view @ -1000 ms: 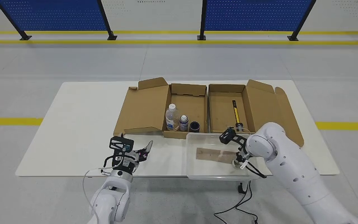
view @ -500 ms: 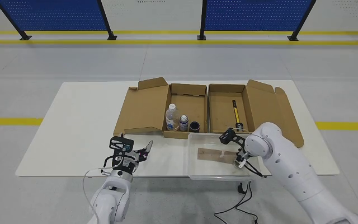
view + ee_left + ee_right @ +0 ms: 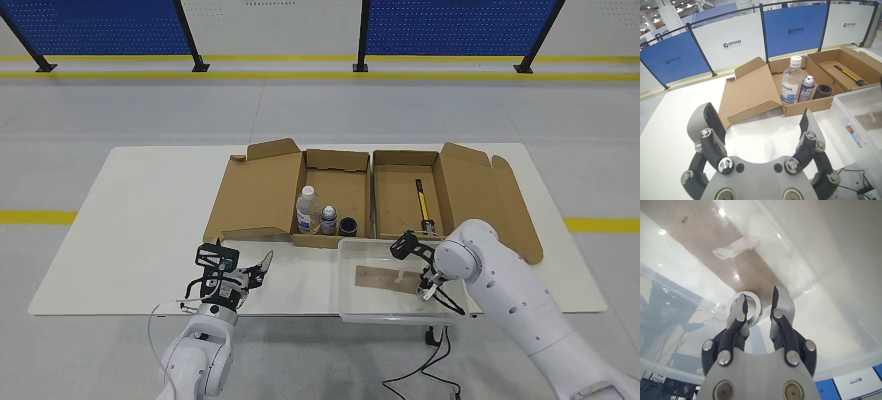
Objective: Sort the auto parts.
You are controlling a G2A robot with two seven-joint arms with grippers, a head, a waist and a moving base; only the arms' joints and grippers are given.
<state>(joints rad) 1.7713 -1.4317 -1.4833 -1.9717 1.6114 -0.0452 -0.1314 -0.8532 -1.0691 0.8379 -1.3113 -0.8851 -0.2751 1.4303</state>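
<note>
Worktop [image 3: 130,230]: white, carrying two open cardboard boxes side by side and a clear bin [image 3: 338,282] at the near edge, just in front of the boxes.

Left box [image 3: 340,185]: flaps folded out. Three items stand upright in a row at its near wall: a clear bottle [image 3: 306,208] with a white cap, a small spray can [image 3: 328,219] beside it, and a short black cylinder [image 3: 348,226] next in line.

Right box [image 3: 398,205]: holds one long yellow-and-black tool [image 3: 423,205], lying flat along its length.

Clear bin: a brown strip [image 3: 385,275] shows through its floor. A metal ring [image 3: 757,309] lies flat on the floor at the end of that strip.

Right end effector [image 3: 759,292]: lowered into the bin, fingers parted. One fingertip sits over the ring's hole, the other stands outside the ring, so the two straddle one side of its wall without clamping it.

Left end effector [image 3: 758,108]: above bare worktop near the front edge, well apart from the boxes and beside the bin, fingers spread wide and holding nothing.
</note>
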